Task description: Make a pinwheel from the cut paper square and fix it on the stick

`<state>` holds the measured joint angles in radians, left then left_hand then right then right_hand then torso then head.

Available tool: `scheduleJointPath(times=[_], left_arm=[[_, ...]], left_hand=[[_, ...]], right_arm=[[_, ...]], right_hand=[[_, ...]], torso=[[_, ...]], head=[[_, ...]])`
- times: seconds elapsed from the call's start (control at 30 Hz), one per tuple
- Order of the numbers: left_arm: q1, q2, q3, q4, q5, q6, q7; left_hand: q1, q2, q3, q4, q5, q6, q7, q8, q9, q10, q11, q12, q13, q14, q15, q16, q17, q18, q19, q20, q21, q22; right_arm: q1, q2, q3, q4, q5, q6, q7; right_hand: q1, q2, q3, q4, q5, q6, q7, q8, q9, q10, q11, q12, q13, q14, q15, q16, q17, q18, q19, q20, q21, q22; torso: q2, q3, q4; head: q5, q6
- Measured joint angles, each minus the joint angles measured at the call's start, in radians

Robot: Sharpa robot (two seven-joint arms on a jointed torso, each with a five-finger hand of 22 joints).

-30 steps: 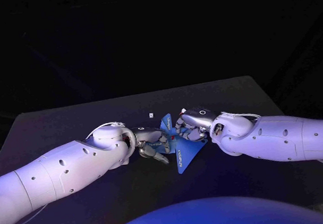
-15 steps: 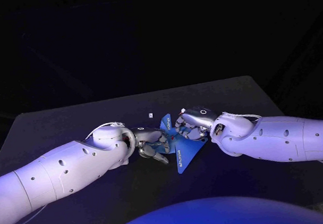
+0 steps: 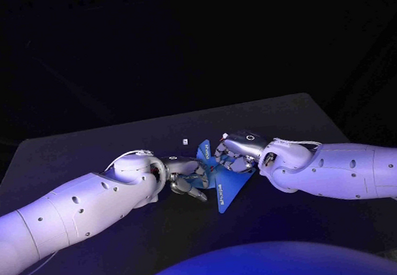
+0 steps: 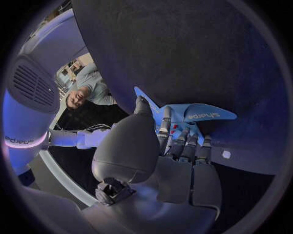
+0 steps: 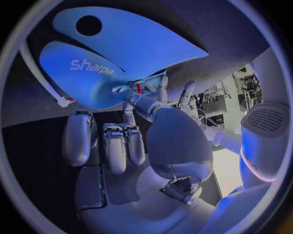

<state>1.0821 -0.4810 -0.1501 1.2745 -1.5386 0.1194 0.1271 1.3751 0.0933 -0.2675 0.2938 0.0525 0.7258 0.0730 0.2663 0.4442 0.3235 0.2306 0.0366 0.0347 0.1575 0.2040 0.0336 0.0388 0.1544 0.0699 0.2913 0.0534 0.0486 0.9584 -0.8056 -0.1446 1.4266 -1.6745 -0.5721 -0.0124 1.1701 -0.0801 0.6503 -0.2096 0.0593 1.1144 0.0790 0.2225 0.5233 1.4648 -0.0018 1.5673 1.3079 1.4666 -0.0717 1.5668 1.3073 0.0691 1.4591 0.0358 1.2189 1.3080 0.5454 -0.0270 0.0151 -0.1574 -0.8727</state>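
**A:** Any delta over the last second?

**B:** None visible. The fingers (image 4: pixel 166 127) of the left hand (image 3: pixel 185 175) stay open against the gathered flaps at the middle of the blue cut paper square (image 3: pixel 225 186) printed "Sharpa". The right hand (image 3: pixel 236 153) is unchanged too. Its fingers (image 5: pixel 116 146) are drawn close together, reaching up to that same centre from the opposite side. Only the right hand is closed on the paper, and the left is open.

**A:** Where's the paper?

**B:** Between the two hands over the middle of the black worktop (image 3: pixel 86 148). One long flap points back toward the robot. I can't tell whether it touches the surface. A punched round hole (image 5: pixel 89 24) in one flap is open.

**A:** Anything red at the centre?

**B:** A small red part (image 5: pixel 139 88) sits among the fingertips. I can't tell what it is.

**A:** Anything else out there?

**B:** A tiny white piece (image 3: pixel 186 141) on the worktop just beyond the hands, untouched.

**A:** Meaning?

**B:** My read is a static hold, with the flaps pinned at the hub and the fold not finished. Mounting on the stick is not yet done. The risk is a flap springing loose if the right hand's pinch eases.
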Motion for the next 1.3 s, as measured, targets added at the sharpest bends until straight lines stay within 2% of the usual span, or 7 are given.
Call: scheduleJointPath(times=[0.47, 0.53, 0.63, 0.73, 0.8, 0.87, 1.3], left_arm=[[0.000, 0.000, 0.000, 0.000, 0.000, 0.001, -0.001], [0.000, 0.000, 0.000, 0.000, 0.000, 0.001, -0.001], [0.000, 0.000, 0.000, 0.000, 0.000, 0.001, -0.001], [0.000, 0.000, 0.000, 0.000, 0.000, 0.001, -0.001], [0.000, 0.000, 0.000, 0.000, 0.000, 0.001, -0.001], [0.000, 0.000, 0.000, 0.000, 0.000, 0.001, -0.002], [0.000, 0.000, 0.000, 0.000, 0.001, 0.002, -0.002]], left_hand=[[0.000, 0.000, 0.000, 0.000, 0.000, 0.000, 0.000, 0.000, -0.001, 0.000, 0.000, 0.000, 0.000, 0.000, 0.000, 0.000, 0.000, 0.000, 0.000, 0.000, 0.000, 0.000], [0.000, 0.000, 0.000, 0.000, 0.000, 0.000, 0.000, 0.000, -0.001, 0.000, 0.000, 0.000, 0.000, 0.000, 0.000, 0.000, 0.000, 0.000, 0.000, 0.000, 0.000, 0.000], [0.000, 0.000, 0.000, 0.000, 0.000, 0.000, 0.000, 0.000, -0.001, 0.000, 0.000, 0.000, 0.000, 0.000, 0.000, 0.000, 0.000, 0.000, 0.000, 0.000, 0.000, 0.000], [0.000, 0.000, 0.000, 0.000, 0.000, 0.000, 0.000, 0.000, -0.001, 0.000, 0.000, 0.000, 0.000, 0.000, 0.000, 0.000, 0.000, 0.000, 0.000, 0.000, 0.000, 0.000], [0.000, 0.000, 0.000, 0.000, 0.000, 0.000, 0.000, 0.000, -0.001, 0.000, 0.000, 0.000, 0.000, 0.000, 0.000, 0.000, 0.000, 0.000, 0.000, 0.000, 0.000, 0.000], [0.000, 0.000, 0.000, 0.000, 0.000, 0.000, 0.000, 0.000, -0.001, 0.000, 0.000, 0.000, 0.000, 0.000, 0.000, 0.000, 0.000, 0.000, 0.000, 0.000, 0.000, 0.000], [0.000, 0.000, -0.003, -0.003, 0.000, 0.004, 0.004, 0.000, -0.003, 0.000, 0.000, 0.000, 0.000, 0.000, 0.000, 0.000, 0.000, 0.000, 0.000, 0.000, 0.000, 0.000]], right_arm=[[-0.002, 0.002, -0.001, 0.000, 0.000, 0.026, 0.003], [-0.003, 0.004, -0.001, -0.004, 0.000, 0.029, 0.002], [-0.003, 0.007, -0.002, -0.010, 0.001, 0.032, 0.001], [-0.005, 0.010, -0.002, -0.016, 0.003, 0.035, 0.000], [-0.006, 0.012, -0.003, -0.020, 0.006, 0.039, -0.001], [-0.007, 0.012, -0.003, -0.023, 0.008, 0.043, -0.003], [-0.010, -0.003, -0.004, -0.016, 0.025, 0.058, -0.017]], right_hand=[[0.000, 0.000, 0.000, 0.000, 0.000, 0.007, 0.000, 0.005, 0.001, 0.000, 0.000, 0.000, 0.000, 0.000, 0.000, 0.000, 0.001, 0.000, 0.000, 0.000, -0.003, 0.000], [0.000, 0.000, 0.000, 0.000, 0.000, -0.001, 0.004, 0.001, 0.001, 0.003, 0.006, 0.000, 0.000, 0.000, 0.000, 0.000, 0.001, 0.000, 0.000, 0.000, -0.012, 0.000], [-0.037, -0.028, -0.007, 0.015, 0.000, -0.053, 0.017, -0.037, -0.021, 0.001, 0.019, 0.000, 0.000, 0.000, 0.000, 0.000, 0.001, 0.000, -0.006, 0.006, -0.034, 0.000], [-0.078, -0.062, -0.029, 0.037, -0.003, -0.106, 0.036, -0.076, -0.046, 0.001, 0.038, 0.000, 0.000, 0.001, 0.015, 0.000, 0.001, 0.000, -0.013, 0.013, -0.056, 0.000], [-0.094, -0.079, -0.046, 0.054, -0.004, -0.132, 0.046, -0.096, -0.063, 0.002, 0.041, 0.000, 0.000, -0.002, 0.024, 0.000, 0.001, 0.000, -0.018, 0.018, -0.068, 0.000], [-0.102, -0.086, -0.059, 0.067, -0.004, -0.140, 0.054, -0.106, -0.073, 0.001, 0.042, 0.000, 0.000, 0.002, 0.027, 0.000, 0.001, 0.000, -0.020, 0.020, -0.071, 0.000], [-0.104, -0.088, -0.091, 0.099, -0.004, -0.135, 0.050, -0.109, -0.089, 0.001, 0.048, 0.000, 0.000, -0.002, 0.031, 0.000, 0.001, 0.000, -0.016, 0.024, -0.071, 0.000]], torso=[[0.000, -0.0001, 0.0001], [0.000, -0.0001, 0.0001], [0.000, 0.0003, 0.0001], [0.000, 0.0005, 0.0000], [0.000, 0.0005, 0.0000], [0.000, 0.0005, -0.0001], [-0.001, 0.0003, -0.0012]], head=[[0.001, 0.000], [0.001, 0.000], [0.001, 0.000], [0.001, 0.000], [0.001, 0.000], [0.002, 0.000], [-0.001, 0.000]])
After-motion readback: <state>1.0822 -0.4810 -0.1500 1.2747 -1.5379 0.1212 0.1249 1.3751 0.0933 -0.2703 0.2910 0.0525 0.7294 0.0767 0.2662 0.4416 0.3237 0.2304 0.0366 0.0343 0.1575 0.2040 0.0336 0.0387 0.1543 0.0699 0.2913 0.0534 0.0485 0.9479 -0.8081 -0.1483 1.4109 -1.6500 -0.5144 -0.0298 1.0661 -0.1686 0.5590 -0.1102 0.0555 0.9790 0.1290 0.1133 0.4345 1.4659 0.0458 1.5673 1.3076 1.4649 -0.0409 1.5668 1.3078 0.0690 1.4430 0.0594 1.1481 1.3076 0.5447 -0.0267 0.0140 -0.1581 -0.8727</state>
